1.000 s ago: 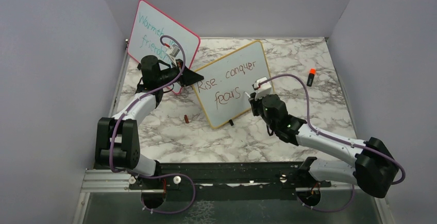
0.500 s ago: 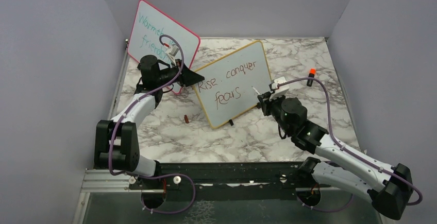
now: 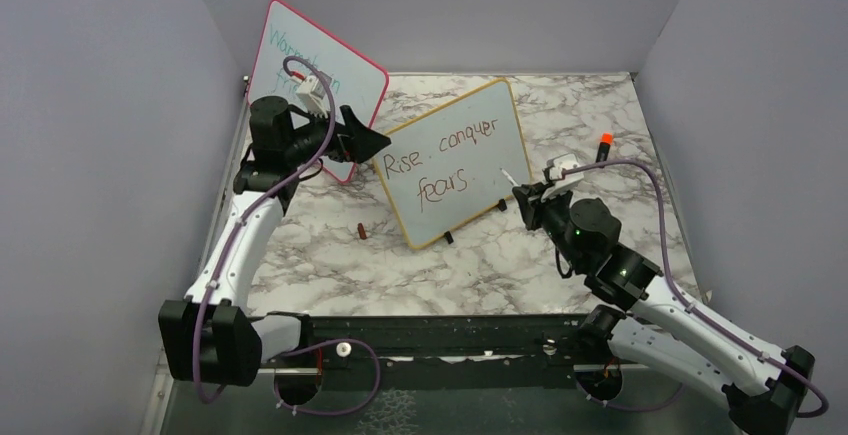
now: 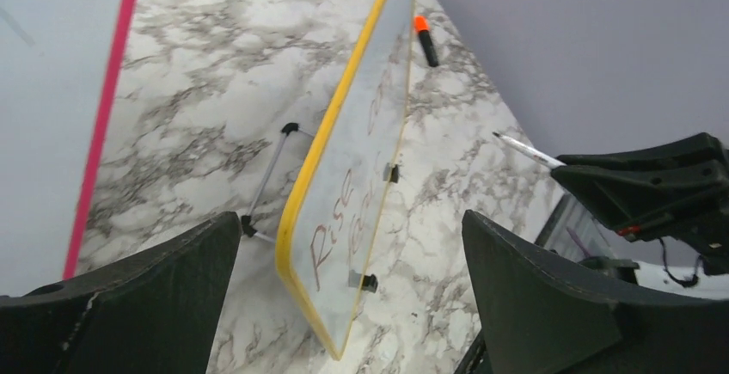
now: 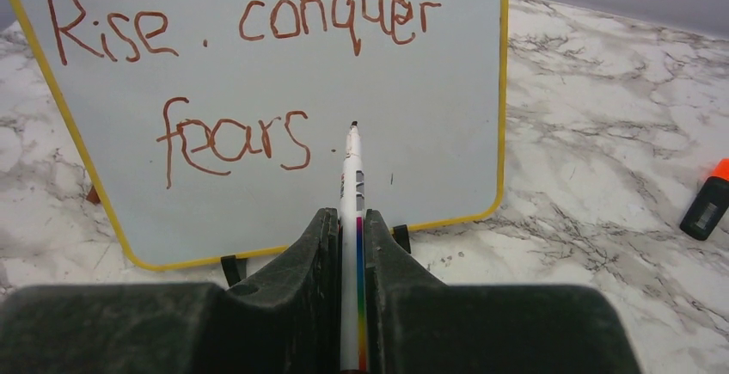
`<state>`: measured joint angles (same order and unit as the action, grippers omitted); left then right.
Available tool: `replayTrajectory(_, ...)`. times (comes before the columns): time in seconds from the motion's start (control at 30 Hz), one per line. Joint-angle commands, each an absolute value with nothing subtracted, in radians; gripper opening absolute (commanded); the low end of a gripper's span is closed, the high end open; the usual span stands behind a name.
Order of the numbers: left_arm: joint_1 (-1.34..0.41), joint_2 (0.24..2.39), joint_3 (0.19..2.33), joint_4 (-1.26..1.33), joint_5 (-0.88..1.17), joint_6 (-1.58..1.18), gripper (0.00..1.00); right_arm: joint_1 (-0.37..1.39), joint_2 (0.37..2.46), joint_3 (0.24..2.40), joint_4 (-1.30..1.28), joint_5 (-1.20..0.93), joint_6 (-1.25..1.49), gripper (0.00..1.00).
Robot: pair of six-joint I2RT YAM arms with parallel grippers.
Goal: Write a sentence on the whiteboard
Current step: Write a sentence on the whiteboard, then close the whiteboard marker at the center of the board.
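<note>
The whiteboard [image 3: 450,170] with the yellow-orange frame stands tilted on small black feet in the middle of the table. On it is the sentence [image 3: 440,155] "Rise. conquer fears." in brownish-red, on two lines [image 5: 241,30]. My left gripper [image 3: 368,133] is open at the board's left edge [image 4: 297,211], with both fingers clear of the frame. My right gripper [image 3: 527,198] is shut on a white marker [image 5: 351,168] with a rainbow stripe. The marker's tip points at the board just right of "fears" and is a little apart from the surface.
A pink-red-framed board [image 3: 330,65] with teal writing leans behind my left arm. An orange-capped black marker [image 3: 603,148] lies on the marble at the right. A small brown-red cap [image 3: 361,230] lies in front of the whiteboard's left corner. Grey walls close in three sides.
My left gripper opened and moved up by the whiteboard's left edge. My right arm pulled the marker back from the board, up and a little to the right.
</note>
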<state>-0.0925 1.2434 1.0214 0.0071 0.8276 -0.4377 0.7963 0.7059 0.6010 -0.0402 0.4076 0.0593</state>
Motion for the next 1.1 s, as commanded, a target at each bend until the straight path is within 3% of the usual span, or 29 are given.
replayTrajectory(0.0, -0.087, 1.122, 1.027, -0.285, 0.559, -0.328, 0.99, 0.792, 0.667, 0.619, -0.082, 0.413, 0.082, 0.0)
replayTrajectory(0.33, -0.087, 0.914, 0.803, -0.419, 0.245, -0.48, 0.99, 0.791, 0.645, 0.586, -0.08, 0.4, 0.097, 0.0)
replayTrajectory(0.5, -0.087, 0.905, 0.722, -0.475, 0.238, -0.565, 0.95, 0.791, 0.647, 0.579, -0.068, 0.395, 0.101, 0.0)
replayTrajectory(0.6, -0.087, 0.897, 0.68, -0.473, 0.207, -0.599, 0.99, 0.791, 0.625, 0.572, -0.059, 0.386, 0.101, 0.0)
replayTrajectory(0.83, -0.126, 0.961, 0.675, -0.526, 0.069, -0.642, 0.99, 0.792, 0.572, 0.554, -0.055, 0.382, 0.113, 0.0)
replayTrajectory(1.07, -0.352, 1.13, 0.71, -0.559, -0.159, -0.713, 0.93, 0.792, 0.556, 0.543, -0.054, 0.372, 0.118, 0.0)
